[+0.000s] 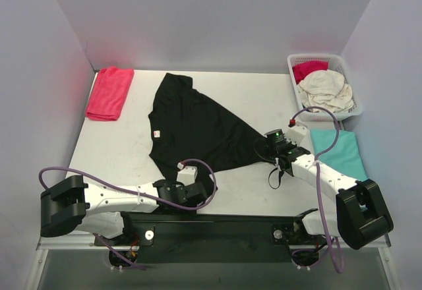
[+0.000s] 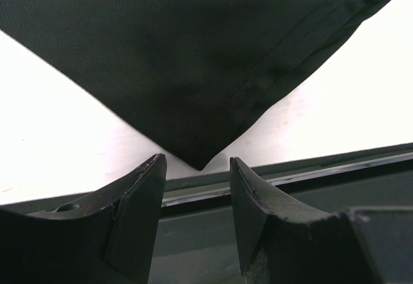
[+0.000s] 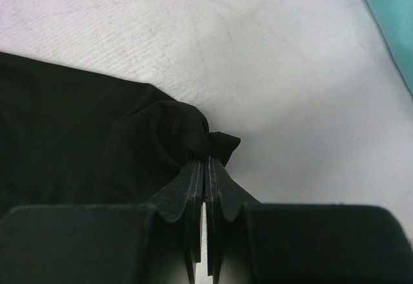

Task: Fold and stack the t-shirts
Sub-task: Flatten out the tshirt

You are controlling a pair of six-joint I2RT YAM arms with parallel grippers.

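Observation:
A black t-shirt point(image 1: 198, 125) with a small white neck label point(image 1: 157, 133) lies spread on the white table point(image 1: 119, 151). My right gripper point(image 1: 266, 147) is shut on its bunched right corner, seen in the right wrist view point(image 3: 206, 160) with the cloth point(image 3: 77, 142) pinched at the tips. My left gripper point(image 1: 200, 179) is open at the shirt's near corner. In the left wrist view point(image 2: 193, 158) the shirt's point point(image 2: 193, 51) ends just ahead of the fingertips, not gripped. A teal shirt point(image 1: 339, 151) lies folded at the right.
A folded red towel point(image 1: 109, 92) lies at the far left. A white lattice basket point(image 1: 353, 86) at the far right holds a cream shirt point(image 1: 326, 89) and a red one point(image 1: 308, 69). The table's dark front rail point(image 2: 335, 168) runs just behind my left fingers.

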